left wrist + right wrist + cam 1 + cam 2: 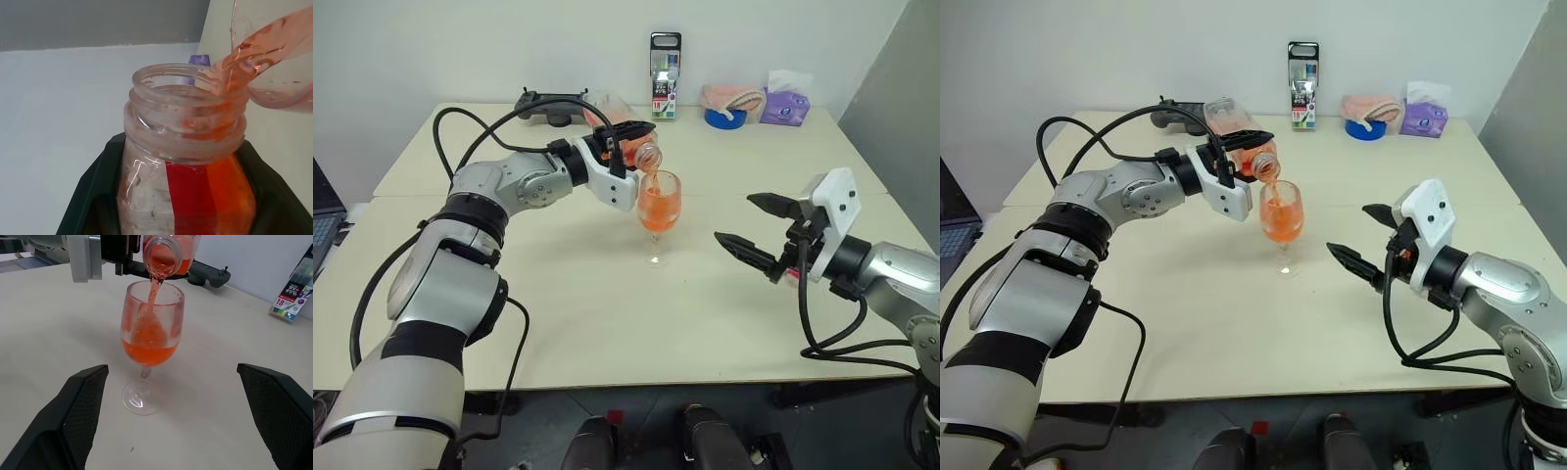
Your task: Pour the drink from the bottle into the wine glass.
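Right end effector (744,224) open near wine glass (659,211), marker pack (665,76) behind

Bench (558,323): pale top, seam across it. Along far edge, left to right: black controller (551,106), upright marker pack (665,76) w/ black top, blue tape roll (724,117) w/ pinkish cloth (732,97) lying on it, purple tissue pack (785,106) just beside the roll. Grey wall (509,49) behind. Laptop corner (325,220) off bench's left side.

bottle (644,155) tipped above wine glass (659,208), marker pack (665,76) behind
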